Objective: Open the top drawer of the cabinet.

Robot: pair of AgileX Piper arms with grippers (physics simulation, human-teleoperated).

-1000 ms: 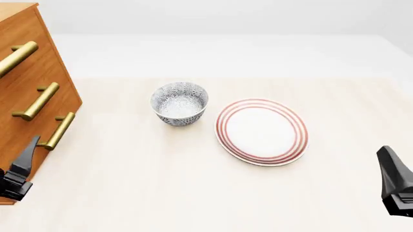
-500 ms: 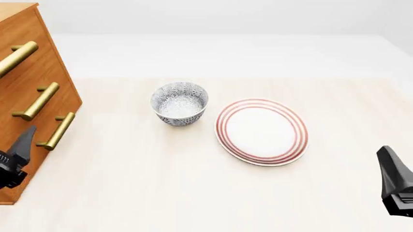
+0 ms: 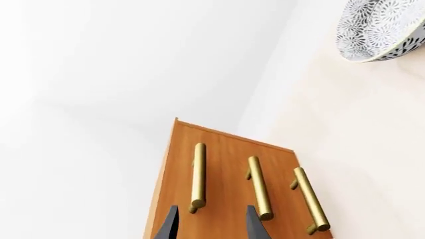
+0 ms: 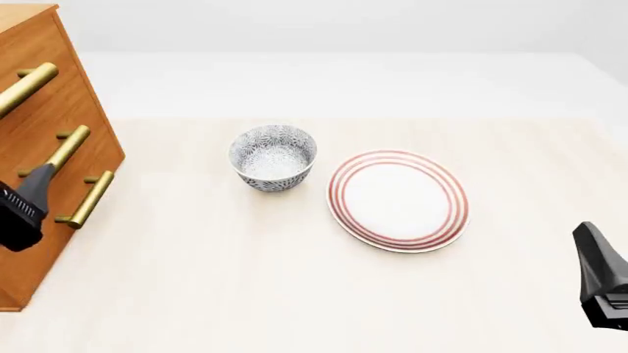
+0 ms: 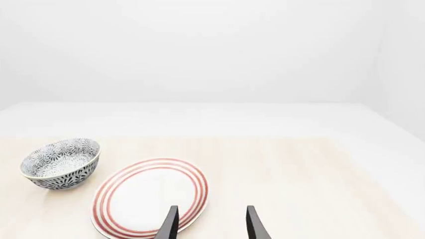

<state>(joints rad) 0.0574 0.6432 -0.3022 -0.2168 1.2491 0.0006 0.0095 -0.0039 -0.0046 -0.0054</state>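
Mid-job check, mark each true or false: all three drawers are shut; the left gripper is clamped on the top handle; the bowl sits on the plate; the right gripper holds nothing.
1. All three drawers of the cabinet are shut. True.
2. The left gripper is clamped on the top drawer handle. False: its fingers are spread, short of the handles.
3. The bowl sits on the plate. False: it stands beside it on the table.
4. The right gripper holds nothing. True.

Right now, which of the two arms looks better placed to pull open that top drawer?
The left. The left gripper hangs open right in front of the cabinet, near the top drawer's handle. The right gripper sits across the table, beyond the plate.
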